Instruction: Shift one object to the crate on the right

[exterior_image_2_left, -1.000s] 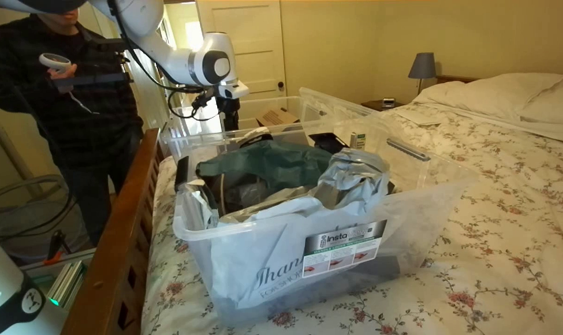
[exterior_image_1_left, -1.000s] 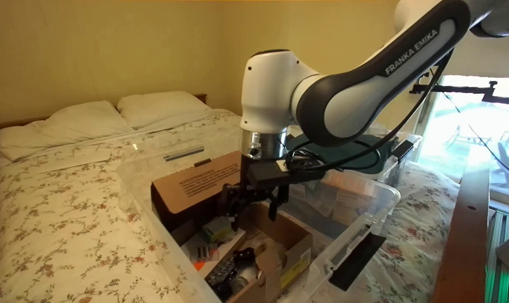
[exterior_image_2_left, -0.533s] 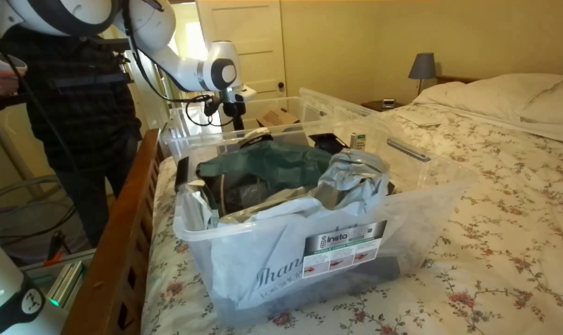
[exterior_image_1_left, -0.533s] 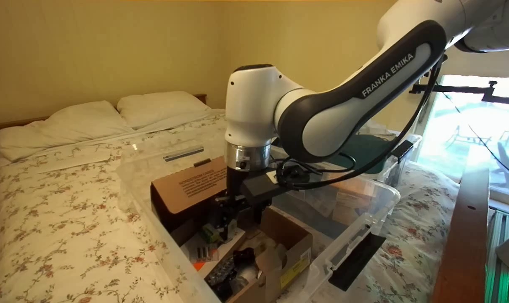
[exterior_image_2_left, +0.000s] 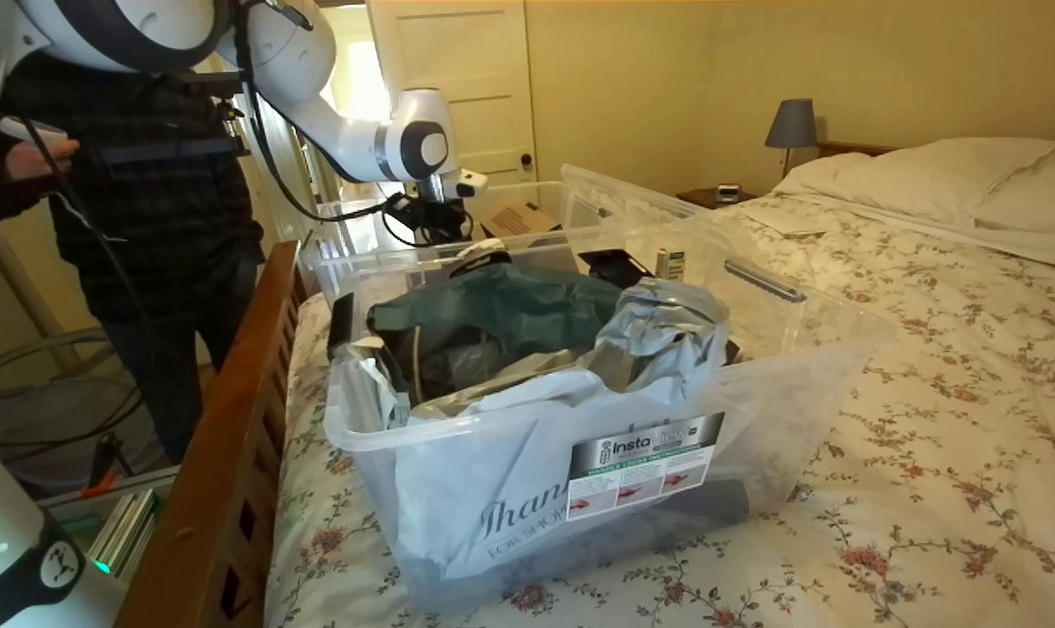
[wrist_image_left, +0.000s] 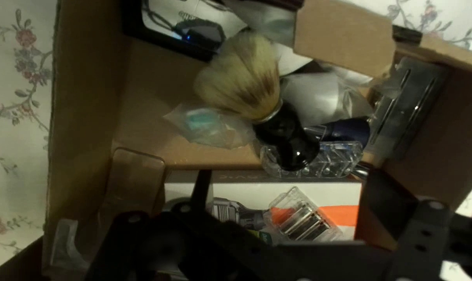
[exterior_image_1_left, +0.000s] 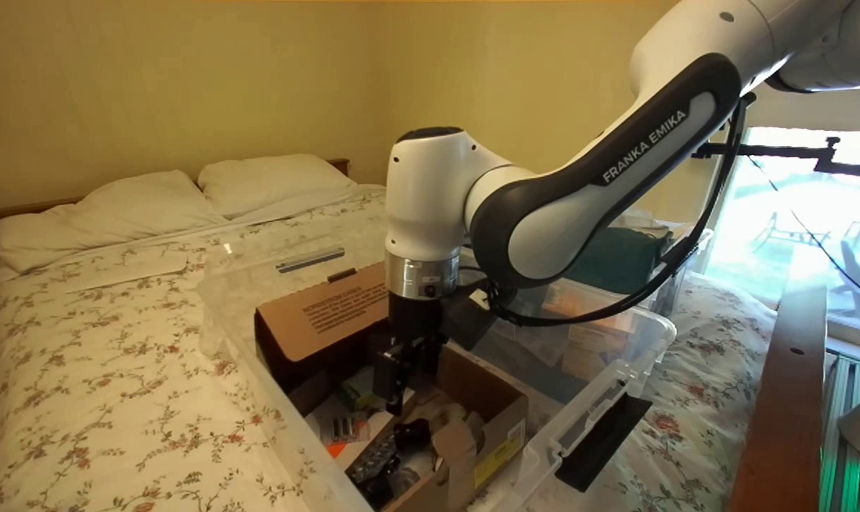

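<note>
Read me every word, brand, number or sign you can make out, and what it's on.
"FRANKA EMIKA": robot arm.
"NORDSTROM CARES": cardboard box flap; smaller lines unreadable.
"Insta", rest washed out: label on plastic tub.
"Thank", end hidden: white bag inside the tub.
"FOR SHOP", cut off: same bag.
Round emblem: low on the arm.
Too blurred: label's smaller print, yellow sticker on the box, dark edge of white carton.

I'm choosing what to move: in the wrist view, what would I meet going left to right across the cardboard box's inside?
Clear plastic piece, black-handled shaving brush, dark blue cylindrical item, grey slotted piece.
</note>
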Tool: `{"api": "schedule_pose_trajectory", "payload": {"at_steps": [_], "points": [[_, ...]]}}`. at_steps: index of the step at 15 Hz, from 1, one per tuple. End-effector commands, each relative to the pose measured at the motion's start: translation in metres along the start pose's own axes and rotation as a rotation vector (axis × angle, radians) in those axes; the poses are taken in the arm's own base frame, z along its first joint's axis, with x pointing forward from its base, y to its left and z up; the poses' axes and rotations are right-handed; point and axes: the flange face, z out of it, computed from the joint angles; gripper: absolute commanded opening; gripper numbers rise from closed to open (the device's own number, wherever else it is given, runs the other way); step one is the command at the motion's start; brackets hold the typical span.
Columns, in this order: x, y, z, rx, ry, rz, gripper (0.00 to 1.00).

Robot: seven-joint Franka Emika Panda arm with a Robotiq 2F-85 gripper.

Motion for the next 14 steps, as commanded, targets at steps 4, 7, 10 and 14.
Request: {"api": "schedule_pose_trajectory", "payload": {"at_steps": [4, 7, 10, 14], "points": [[0.000, -0.031, 0.033, 0.041, -0.013, -0.359, 1.00], [-0.001, -0.037, 0.052, 0.053, -0.037, -0.440, 1.00], [0.009, -0.039, 0.068, 0.053, -0.034, -0.440, 0.92], [0.028, -0.034, 0.064, 0.050, 0.007, -0.424, 1.00]]}}
